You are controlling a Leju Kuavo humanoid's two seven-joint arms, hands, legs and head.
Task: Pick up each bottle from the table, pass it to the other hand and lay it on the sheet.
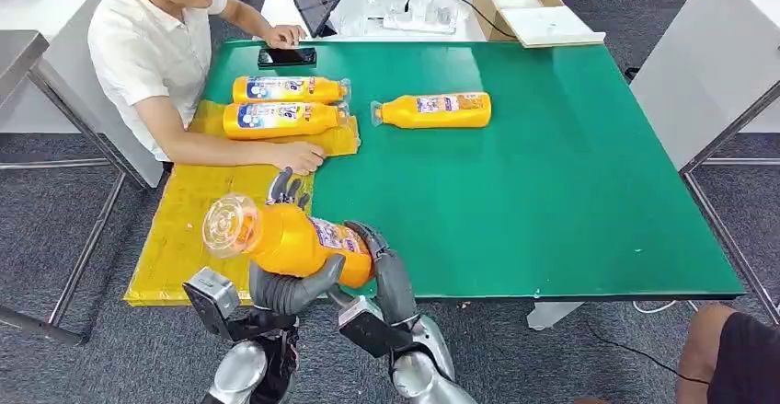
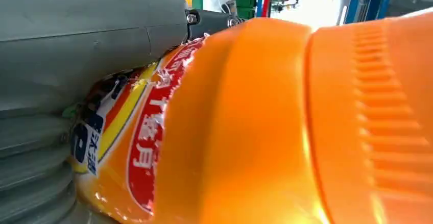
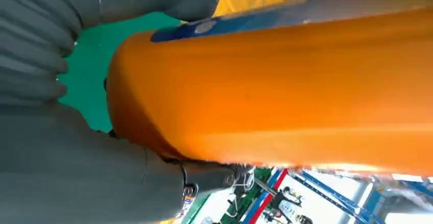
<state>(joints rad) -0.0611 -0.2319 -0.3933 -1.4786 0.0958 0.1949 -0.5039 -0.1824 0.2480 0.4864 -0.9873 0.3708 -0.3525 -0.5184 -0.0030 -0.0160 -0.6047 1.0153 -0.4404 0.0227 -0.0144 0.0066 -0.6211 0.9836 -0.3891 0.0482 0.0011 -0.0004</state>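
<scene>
Green table [image 1: 570,183], large, with a yellow sheet [image 1: 175,238] draped over its left near corner and left edge. A person [image 1: 152,50] seated at the far left corner, one hand flat on the sheet.

Four orange bottles counted. Two [image 1: 290,89] [image 1: 281,120] lying side by side on the sheet's far end, near the table's left edge. One [image 1: 434,109] lying on bare green just right of them, still to be picked. The fourth, the held bottle [image 1: 285,238], up in the air over the table's near edge, at the sheet's right border, cap end toward the left, base end in the right hand.

Left hand [image 1: 290,284] wrapped under and around the body, fingers open. Right hand [image 1: 386,271] clasped on the base end. Mid-handover by the look of it; cannot tell from these views which hand carries the weight.

Handling, as a judgement: rigid plastic, apparently full, so fairly heavy for its size. Smooth glossy wall and label, likely slippery. Round body, prone to rolling once laid down. Best taken around the middle of the body, fingers across the label, not by the narrow neck.

One dark phone [image 1: 287,56] at the far edge.
</scene>
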